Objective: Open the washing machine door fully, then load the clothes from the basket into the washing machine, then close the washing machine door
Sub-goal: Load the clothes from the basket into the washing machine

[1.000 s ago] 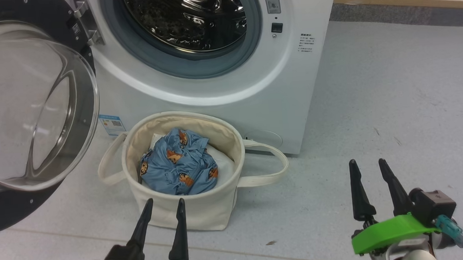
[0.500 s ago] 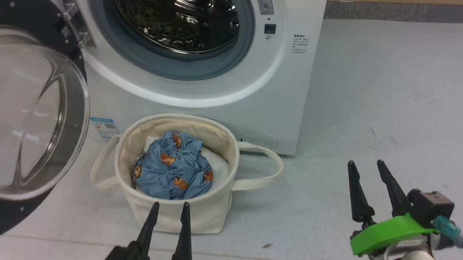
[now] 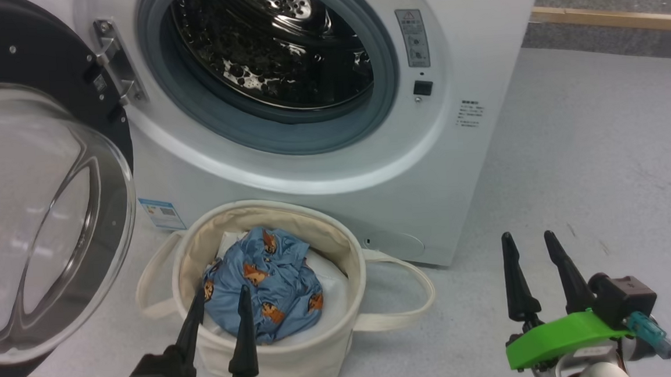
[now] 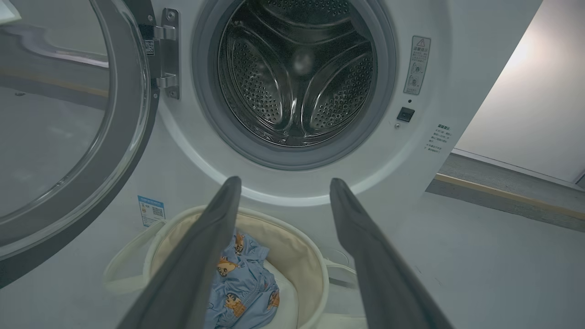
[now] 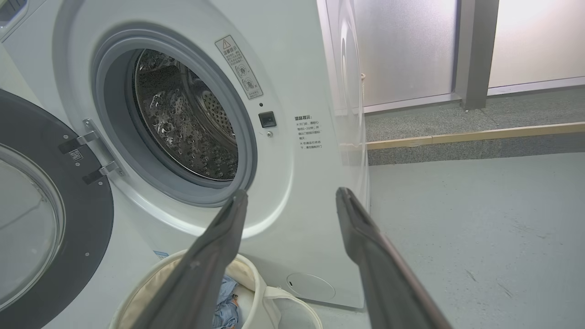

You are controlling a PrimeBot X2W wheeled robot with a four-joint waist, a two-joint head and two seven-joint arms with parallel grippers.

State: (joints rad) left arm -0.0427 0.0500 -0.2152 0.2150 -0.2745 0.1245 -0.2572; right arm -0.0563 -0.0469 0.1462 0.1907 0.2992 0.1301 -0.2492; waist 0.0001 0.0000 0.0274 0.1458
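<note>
The washing machine door [image 3: 40,218] stands swung wide open at the left of the washing machine [image 3: 466,40], its clear glass bowl bulging towards the viewer; behind the grey gasket [image 3: 309,135] the shiny perforated drum [image 3: 269,52] is exposed; the basket [image 3: 288,366] sits on the floor [image 3: 602,166] just in front of the machine, below its opening; the clothes [image 3: 266,286], light blue with small orange figures, lie bunched inside it on white padding [image 3: 335,284]; the left gripper [image 3: 222,290] hovers above the basket's near side, fingers spread apart, grasping nothing; the right gripper [image 3: 527,235] hangs over the floor well to the basket's right, likewise spread and holding nothing.
</note>
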